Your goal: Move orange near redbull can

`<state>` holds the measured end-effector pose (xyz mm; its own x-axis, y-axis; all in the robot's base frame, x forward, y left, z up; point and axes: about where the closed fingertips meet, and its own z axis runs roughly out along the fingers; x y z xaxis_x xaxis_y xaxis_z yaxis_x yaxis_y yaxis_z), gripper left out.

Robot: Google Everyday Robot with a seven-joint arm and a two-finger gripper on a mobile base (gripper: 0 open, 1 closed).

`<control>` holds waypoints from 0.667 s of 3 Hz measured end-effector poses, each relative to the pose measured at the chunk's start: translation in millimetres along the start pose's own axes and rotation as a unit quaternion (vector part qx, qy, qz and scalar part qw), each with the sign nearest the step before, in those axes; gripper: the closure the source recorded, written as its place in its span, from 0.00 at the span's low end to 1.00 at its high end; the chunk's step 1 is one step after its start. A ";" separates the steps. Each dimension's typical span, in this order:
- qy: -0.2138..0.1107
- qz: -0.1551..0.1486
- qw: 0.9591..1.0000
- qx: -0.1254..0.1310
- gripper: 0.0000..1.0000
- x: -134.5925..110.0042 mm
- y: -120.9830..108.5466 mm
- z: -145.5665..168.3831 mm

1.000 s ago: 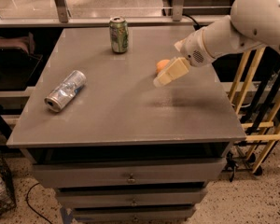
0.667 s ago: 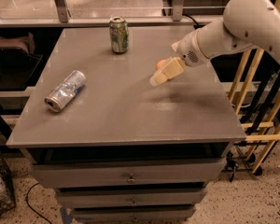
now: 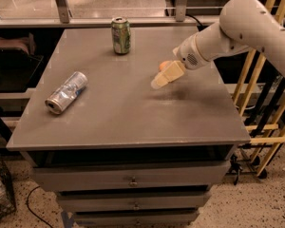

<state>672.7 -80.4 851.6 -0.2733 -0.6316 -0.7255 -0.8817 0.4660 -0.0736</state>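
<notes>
- Where the arm (image 3: 242, 25) reached in from the right, we found the gripper (image 3: 156, 83) over the right-centre of the table (image 3: 133, 120), raised off the surface, with its shadow on the top just beneath and to the right.
- We recorded the claw open at the orange (image 3: 165, 64). Only a small part of the fruit showed, at the upper edge of the cream-coloured fingers (image 3: 170, 73), and it was resting on the tabletop.
- We noted the redbull can (image 3: 66, 92) lying on its side near the left edge of the table, its open end towards the front left, well apart from the orange.
- We noted a green can (image 3: 120, 35) standing upright near the back edge, left of the gripper and apart from it.
- We observed drawers (image 3: 133, 179) beneath the tabletop.
</notes>
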 end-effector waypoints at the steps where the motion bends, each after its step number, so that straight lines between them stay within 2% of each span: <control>1: 0.008 0.006 1.000 -0.002 0.25 6.5 -4.2 2.8; 2: 0.015 0.005 1.000 -0.006 0.49 9.0 -6.9 5.6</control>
<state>678.5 -85.9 841.8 -0.2936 -0.6452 -0.7054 -0.8830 0.4658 -0.0586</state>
